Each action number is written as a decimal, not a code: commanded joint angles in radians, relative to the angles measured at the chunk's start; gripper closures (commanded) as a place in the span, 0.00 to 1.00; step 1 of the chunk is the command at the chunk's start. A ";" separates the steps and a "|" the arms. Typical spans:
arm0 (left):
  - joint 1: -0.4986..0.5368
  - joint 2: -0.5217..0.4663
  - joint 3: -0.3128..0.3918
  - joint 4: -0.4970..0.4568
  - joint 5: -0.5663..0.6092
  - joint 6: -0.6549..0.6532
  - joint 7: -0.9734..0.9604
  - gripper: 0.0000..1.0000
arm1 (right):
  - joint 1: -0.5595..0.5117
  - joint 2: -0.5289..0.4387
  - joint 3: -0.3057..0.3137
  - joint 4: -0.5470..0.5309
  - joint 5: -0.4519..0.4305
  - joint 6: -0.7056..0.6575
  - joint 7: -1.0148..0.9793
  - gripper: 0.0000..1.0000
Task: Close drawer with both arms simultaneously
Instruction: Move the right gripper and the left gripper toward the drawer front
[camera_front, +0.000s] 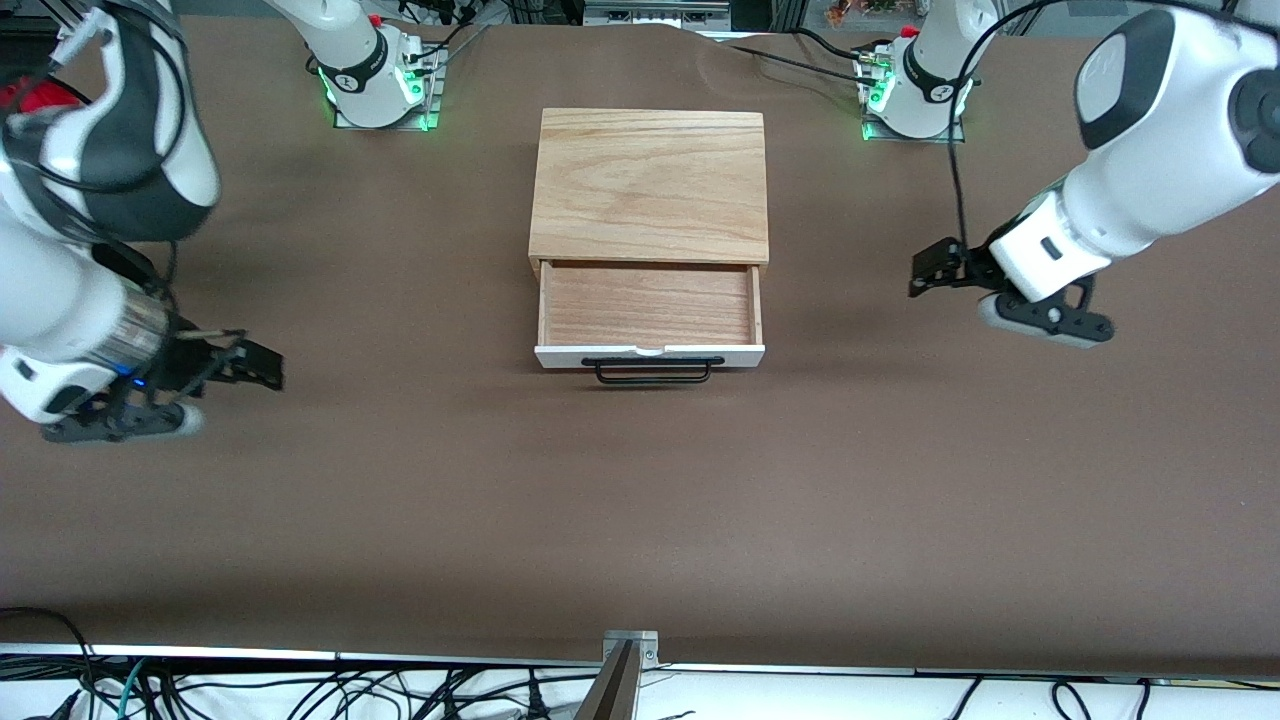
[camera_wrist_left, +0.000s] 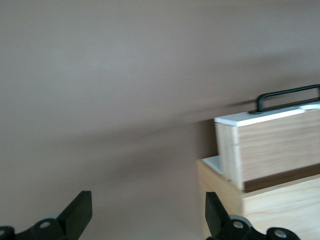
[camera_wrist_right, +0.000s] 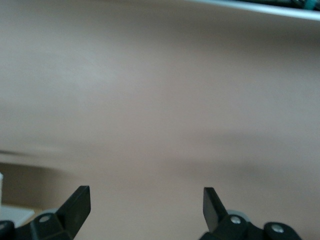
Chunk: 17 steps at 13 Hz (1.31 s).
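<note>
— Front view, first. Where do your grippers sit against the drawer?

— Between them, well apart from both. Your left gripper hangs over bare table toward the left arm's end; your right gripper hangs over bare table toward the right arm's end. Drawer stands pulled out of the oak box, empty, white front panel and black handle facing the camera. Flanking it like this looks like a setup so each arm can come onto one end of the panel and push evenly.

— Left wrist view?

— Fingers spread wide, nothing between them. Drawer side and handle show ahead of the gripper, off to one side, not touching.

— Right wrist view?

— Fingers also wide and empty. Mostly table ahead; only a pale sliver at the frame edge, too little to name.

— Judgement?

— Nothing pushed yet. You'll need both grippers onto the panel together, or the tray may skew and bind.
</note>
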 joint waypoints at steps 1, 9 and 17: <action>0.012 0.058 -0.006 -0.001 -0.138 0.073 -0.011 0.00 | 0.000 0.071 0.086 0.003 0.008 0.134 0.009 0.00; -0.060 0.239 -0.079 0.027 -0.309 0.329 -0.071 0.00 | 0.173 0.254 0.112 0.003 0.008 0.483 0.274 0.00; -0.155 0.402 -0.118 0.068 -0.312 0.543 -0.195 0.00 | 0.250 0.279 0.114 0.001 0.272 0.394 0.336 0.00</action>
